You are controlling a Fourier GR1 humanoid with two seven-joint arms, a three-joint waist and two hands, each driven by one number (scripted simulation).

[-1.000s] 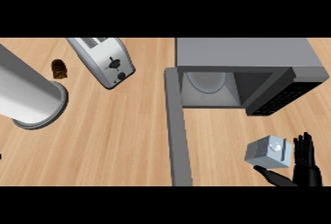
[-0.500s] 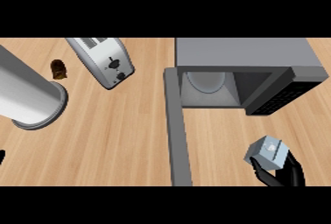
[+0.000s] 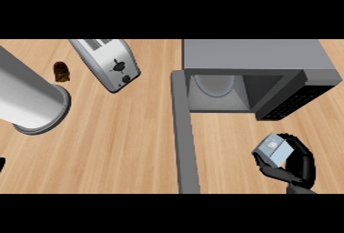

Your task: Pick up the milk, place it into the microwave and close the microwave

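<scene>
Since the frame 1 s ago, right hand [image 3: 295, 164] has gone from open beside the milk [image 3: 274, 149] to curled round it; carton now sits in the grip, thumb on its near side, fingers on the far side. Carton is tilted, near the tabletop's [image 3: 121, 150] front right corner, just in front of the microwave [image 3: 255, 68] and apart from it. Microwave stands at the back right w/ its cavity open and a pale turntable plate [image 3: 215, 84] inside; control panel [image 3: 292, 102] to the right. Microwave door [image 3: 184, 136] swings out toward the front edge, left of the hand. Toaster [image 3: 107, 63] lies at back centre-left, small brown item [image 3: 61, 72] left of it. Big grey cylinder [image 3: 30, 100] at the left edge. Left hand [image 3: 1, 164] barely shows at the left edge, can't tell its fingers.
</scene>
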